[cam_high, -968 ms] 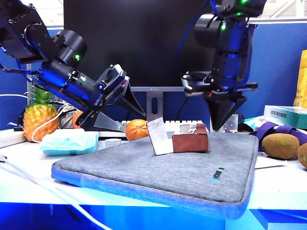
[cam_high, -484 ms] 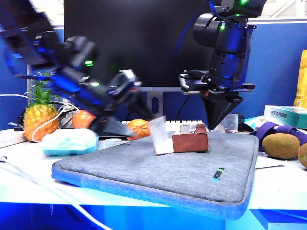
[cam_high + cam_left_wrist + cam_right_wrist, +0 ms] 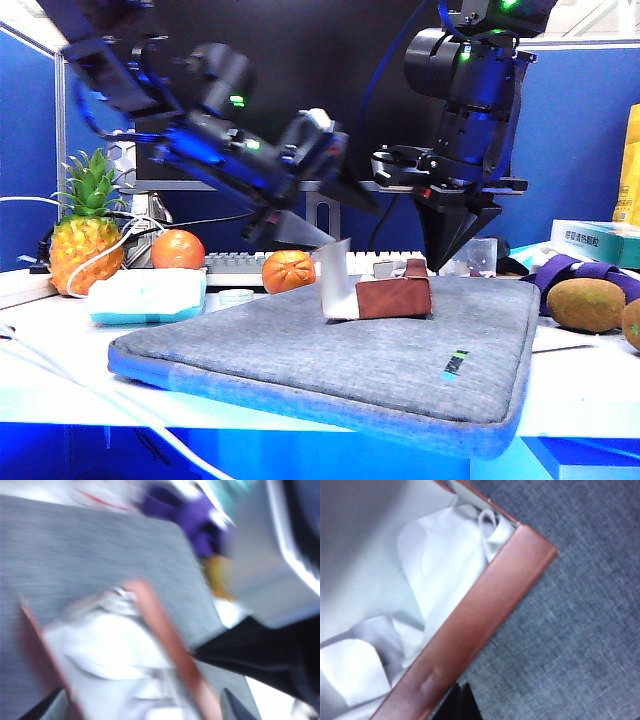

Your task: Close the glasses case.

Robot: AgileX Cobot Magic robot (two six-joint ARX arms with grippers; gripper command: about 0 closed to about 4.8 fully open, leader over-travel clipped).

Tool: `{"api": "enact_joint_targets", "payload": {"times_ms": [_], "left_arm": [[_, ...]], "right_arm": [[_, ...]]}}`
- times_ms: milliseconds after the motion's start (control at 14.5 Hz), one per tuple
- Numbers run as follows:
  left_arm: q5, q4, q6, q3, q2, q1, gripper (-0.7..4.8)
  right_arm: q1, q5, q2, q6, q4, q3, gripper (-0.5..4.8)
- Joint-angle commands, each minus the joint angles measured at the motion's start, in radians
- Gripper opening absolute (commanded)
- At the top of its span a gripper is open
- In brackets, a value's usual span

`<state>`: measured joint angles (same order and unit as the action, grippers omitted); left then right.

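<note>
Left gripper (image 3: 312, 236): fingertips (image 3: 235, 709) spread apart, holding nothing, poised at the top edge of the raised flap (image 3: 335, 280) of the glasses case (image 3: 395, 298); contact with the flap not resolvable in the blurred left wrist view, where the open case fills the space between the two tips. Right gripper (image 3: 447, 262): pointing straight down just behind the far right corner of the case, apart from it; only one dark tip in the right wrist view, so spread or pressed together cannot be told. Glasses case: reddish-brown, lying open near the middle of the grey laptop sleeve (image 3: 300, 360), toward its far edge, flap standing upright on the left side with the pale lining facing right; crumpled white cloth (image 3: 445, 565) inside the body. Sleeve: flat on the table, front edge overhanging toward the camera. Behind the sleeve: orange (image 3: 287, 270) and white keyboard (image 3: 235, 265). Far left: pineapple (image 3: 82, 245) and a pale blue packet (image 3: 145, 295). Far right: kiwi (image 3: 583, 303).
</note>
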<state>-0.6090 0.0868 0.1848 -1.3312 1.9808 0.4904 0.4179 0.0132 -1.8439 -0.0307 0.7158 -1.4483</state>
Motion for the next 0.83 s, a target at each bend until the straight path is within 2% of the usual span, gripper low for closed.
{"api": "enact_joint_targets", "payload": {"times_ms": [69, 138, 207, 346, 484, 622, 829], "left_arm": [[0.060, -0.023, -0.017, -0.013, -0.019, -0.024, 4.08], [0.072, -0.056, -0.020, -0.042, -0.029, -0.033, 4.13], [0.070, -0.086, -0.024, -0.080, -0.033, -0.037, 4.70], [0.095, -0.190, -0.102, -0.159, -0.033, -0.037, 4.79], [0.303, -0.352, -0.234, -0.224, -0.033, -0.037, 4.79], [0.470, -0.422, -0.263, -0.227, -0.033, -0.042, 4.79], [0.491, -0.488, -0.285, -0.227, -0.029, -0.046, 4.79]], "right_arm": [[0.001, 0.008, 0.004, 0.004, 0.013, -0.002, -0.01], [0.001, 0.009, 0.004, 0.004, 0.020, -0.002, -0.01], [0.001, 0.009, 0.004, 0.004, 0.025, -0.002, -0.01], [0.001, 0.009, 0.004, 0.003, 0.028, -0.002, -0.01], [0.001, 0.009, 0.004, 0.003, 0.013, -0.002, -0.01], [0.001, 0.009, 0.004, 0.000, 0.006, -0.002, -0.01], [0.001, 0.009, 0.004, 0.000, -0.013, -0.002, -0.01]]}}
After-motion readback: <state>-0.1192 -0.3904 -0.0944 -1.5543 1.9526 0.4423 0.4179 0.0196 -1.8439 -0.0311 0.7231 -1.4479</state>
